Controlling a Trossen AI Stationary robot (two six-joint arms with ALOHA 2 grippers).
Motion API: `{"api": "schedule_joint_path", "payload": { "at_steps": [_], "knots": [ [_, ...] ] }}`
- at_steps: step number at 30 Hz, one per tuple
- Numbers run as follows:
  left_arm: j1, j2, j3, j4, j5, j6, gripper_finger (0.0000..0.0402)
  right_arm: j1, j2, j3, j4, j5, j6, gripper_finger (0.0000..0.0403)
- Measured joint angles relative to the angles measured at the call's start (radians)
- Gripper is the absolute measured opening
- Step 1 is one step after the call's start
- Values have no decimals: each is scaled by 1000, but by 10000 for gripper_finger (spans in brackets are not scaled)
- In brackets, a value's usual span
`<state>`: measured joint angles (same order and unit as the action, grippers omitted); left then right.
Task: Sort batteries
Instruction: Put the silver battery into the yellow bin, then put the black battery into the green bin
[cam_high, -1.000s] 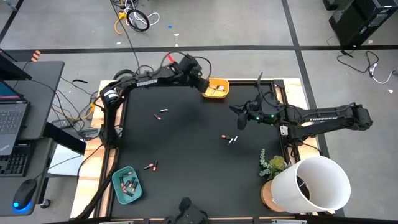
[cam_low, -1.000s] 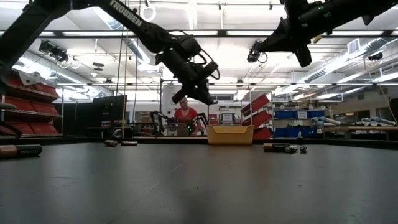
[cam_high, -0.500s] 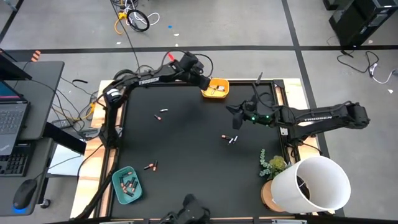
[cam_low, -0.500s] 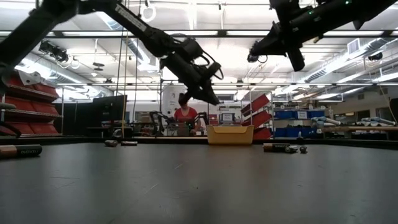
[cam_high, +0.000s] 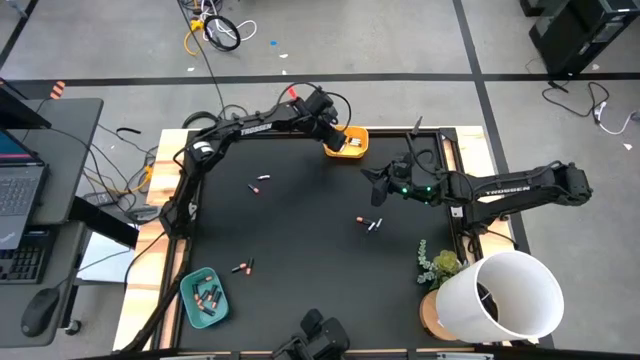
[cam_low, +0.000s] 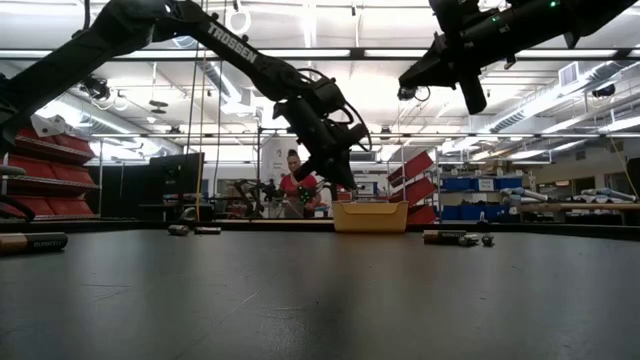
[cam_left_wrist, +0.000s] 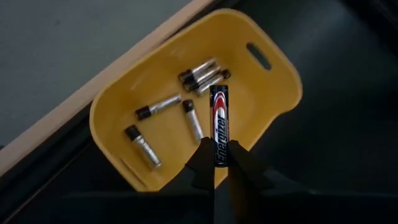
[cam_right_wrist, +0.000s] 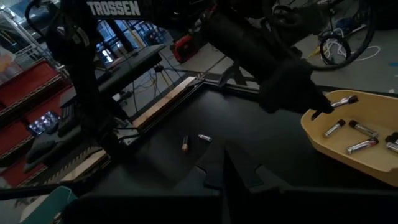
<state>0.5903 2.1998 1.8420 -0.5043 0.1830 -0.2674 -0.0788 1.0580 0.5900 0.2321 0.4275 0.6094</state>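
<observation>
My left gripper clenches a black-and-silver battery above the yellow tray at the table's far edge, where six batteries lie. My right gripper hovers clenched and empty, right of centre. Loose batteries lie scattered on the table.

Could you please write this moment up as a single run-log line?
left gripper: shut on battery, above yellow tray | right gripper: shut, empty, hovering mid-table | loose batteries: on mat
</observation>
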Motion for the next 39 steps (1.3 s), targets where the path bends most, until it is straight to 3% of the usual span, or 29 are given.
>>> {"api": "schedule_joint_path", "payload": {
  "at_steps": [3,8,12,16,21,27,32,39],
  "knots": [
    [-7,2,0,-17,-42,35,63,0,0,0,-1,1,-7,0],
    [-9,2,0,-19,-49,49,155,-9,0,0,-2,2,-12,0],
    [-8,2,14,-37,-50,50,190,-10,0,0,-3,2,-15,0],
    [-8,-1,77,-109,-43,72,190,-10,0,0,-13,2,-16,0],
    [-26,-65,149,-250,-47,226,158,-10,0,0,-11,1,-7,0],
    [-97,-195,137,-521,-161,466,119,-10,0,0,-11,-7,-8,0],
    [-106,-311,-71,-615,-190,492,104,-10,-1,0,-9,-26,-46,0],
    [-83,-632,-565,-439,-190,348,101,-6,-1,0,-10,-117,-93,0]
  ]
}}
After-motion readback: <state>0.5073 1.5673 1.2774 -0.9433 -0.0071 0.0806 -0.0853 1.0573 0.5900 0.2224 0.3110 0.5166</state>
